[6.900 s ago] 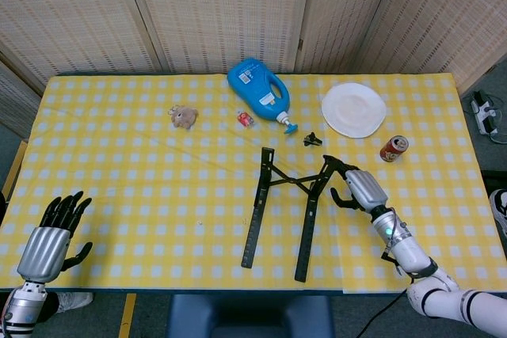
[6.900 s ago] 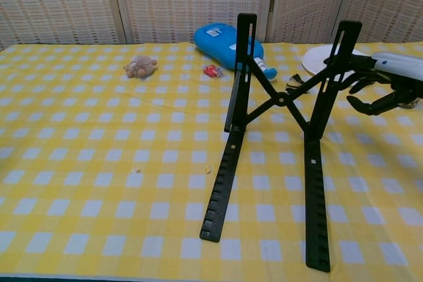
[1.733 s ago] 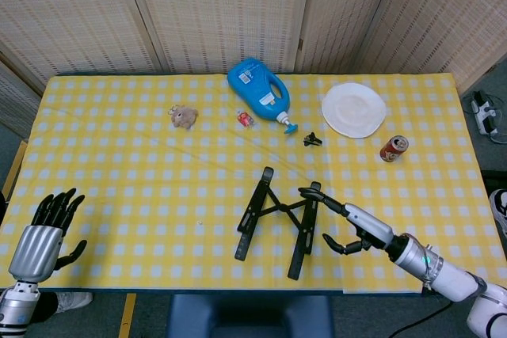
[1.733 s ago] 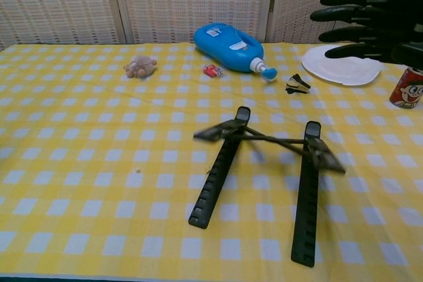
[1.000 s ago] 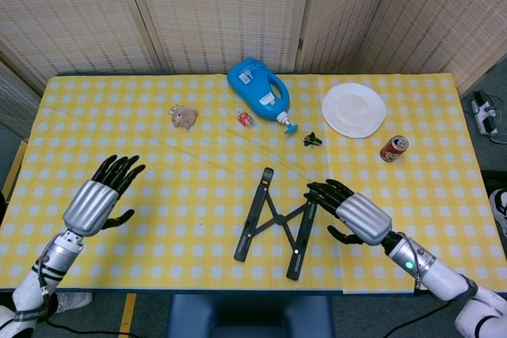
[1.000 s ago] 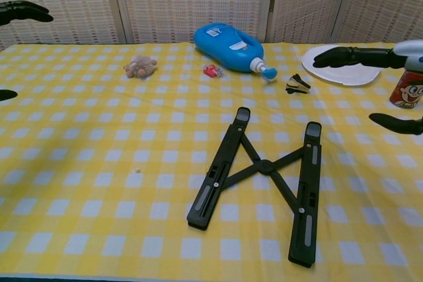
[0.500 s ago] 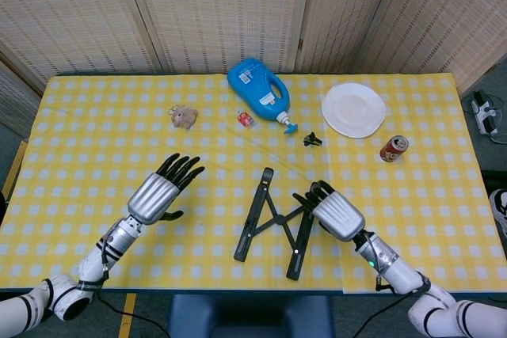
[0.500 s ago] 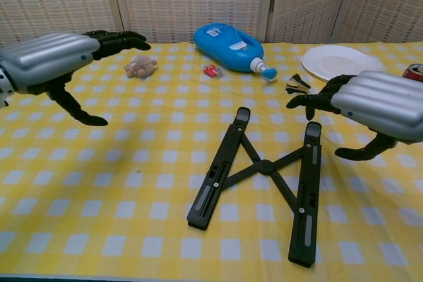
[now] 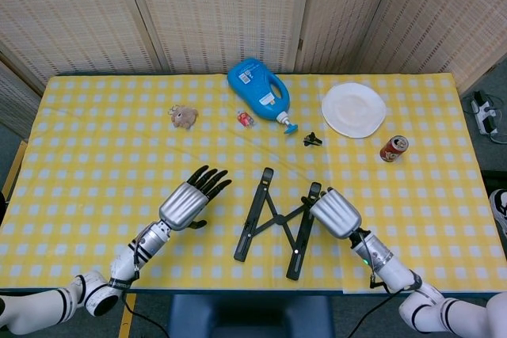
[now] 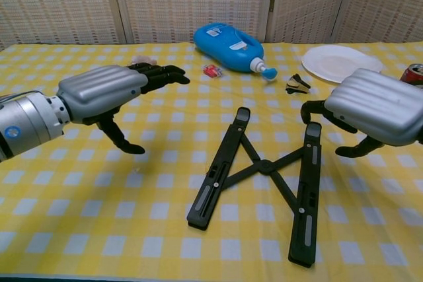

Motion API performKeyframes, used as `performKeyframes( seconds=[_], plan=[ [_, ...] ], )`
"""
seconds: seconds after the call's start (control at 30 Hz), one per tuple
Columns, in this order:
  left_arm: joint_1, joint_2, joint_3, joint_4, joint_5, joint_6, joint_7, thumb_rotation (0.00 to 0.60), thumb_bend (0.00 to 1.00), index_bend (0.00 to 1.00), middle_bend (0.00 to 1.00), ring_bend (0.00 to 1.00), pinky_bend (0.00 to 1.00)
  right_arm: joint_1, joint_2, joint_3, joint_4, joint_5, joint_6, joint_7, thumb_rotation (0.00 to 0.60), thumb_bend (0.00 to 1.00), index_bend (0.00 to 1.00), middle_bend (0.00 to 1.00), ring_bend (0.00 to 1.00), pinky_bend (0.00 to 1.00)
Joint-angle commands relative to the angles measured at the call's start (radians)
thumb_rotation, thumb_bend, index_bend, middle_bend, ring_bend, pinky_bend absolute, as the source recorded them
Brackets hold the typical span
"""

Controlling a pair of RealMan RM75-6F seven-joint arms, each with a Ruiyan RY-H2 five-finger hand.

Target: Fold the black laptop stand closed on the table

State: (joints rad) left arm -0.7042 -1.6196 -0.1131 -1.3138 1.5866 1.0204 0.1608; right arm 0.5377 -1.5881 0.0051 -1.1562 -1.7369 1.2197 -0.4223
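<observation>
Presently the black laptop stand point(image 9: 279, 223) lies flat on the yellow checked tablecloth point(image 9: 95, 140), near the front edge and a little right of centre. Its two long bars are spread apart and joined by crossed struts that meet at a central pivot. In the chest view the upright arms are down, level with the bars.

The right hand point(image 9: 335, 212) hovers over the far end of the right bar, fingers curled downward towards it. Whether the fingertips touch the bar cannot be told from either view. It grasps nothing that can be seen.

The left hand point(image 9: 190, 202) is held above the cloth to the left of the stand, well apart from it, fingers extended and spread, thumb hanging down, holding nothing.

Further back, a blue detergent bottle point(image 9: 258, 94) lies on its side, with a small red item point(image 9: 245, 119) just beside it. A small plush toy point(image 9: 184, 117) sits to the left. To the right are a black binder clip point(image 9: 312, 139), a white plate point(image 9: 353, 110) and a red drinks can point(image 9: 393, 148)
</observation>
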Motion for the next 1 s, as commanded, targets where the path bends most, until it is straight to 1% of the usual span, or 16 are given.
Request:
performKeyframes(
  seconds=[0.03,0.17,0.47,0.7,1.0],
  plan=[
    [-0.012,-0.017,0.011,0.015,0.005,-0.007,-0.010,0.600,0.05,0.00,0.00,0.00,0.00,0.003,-0.019,0.001,0.024,0.009,-0.011,-0.008,0.600,0.15,0.46,0.90,0.85,0.88],
    [-0.022,-0.045,0.019,0.031,0.001,-0.009,-0.019,0.600,0.05,0.00,0.00,0.00,0.00,0.007,-0.037,-0.004,0.050,0.018,-0.026,-0.007,0.600,0.13,0.46,0.92,0.87,0.91],
    [-0.032,-0.094,0.028,0.071,-0.014,-0.003,-0.040,0.600,0.05,0.00,0.00,0.00,0.00,0.017,-0.086,-0.009,0.116,0.022,-0.031,0.015,0.600,0.13,0.46,0.92,0.87,0.91],
    [-0.031,-0.097,0.038,0.080,-0.016,0.010,-0.059,0.600,0.05,0.00,0.00,0.00,0.00,0.030,-0.136,-0.011,0.174,0.010,-0.018,0.021,0.600,0.13,0.46,0.92,0.87,0.91],
    [-0.027,-0.096,0.049,0.093,-0.022,0.021,-0.076,0.600,0.05,0.00,0.00,0.00,0.00,0.056,-0.192,-0.017,0.216,-0.010,-0.011,0.011,0.600,0.13,0.46,0.92,0.87,0.91]
  ],
)
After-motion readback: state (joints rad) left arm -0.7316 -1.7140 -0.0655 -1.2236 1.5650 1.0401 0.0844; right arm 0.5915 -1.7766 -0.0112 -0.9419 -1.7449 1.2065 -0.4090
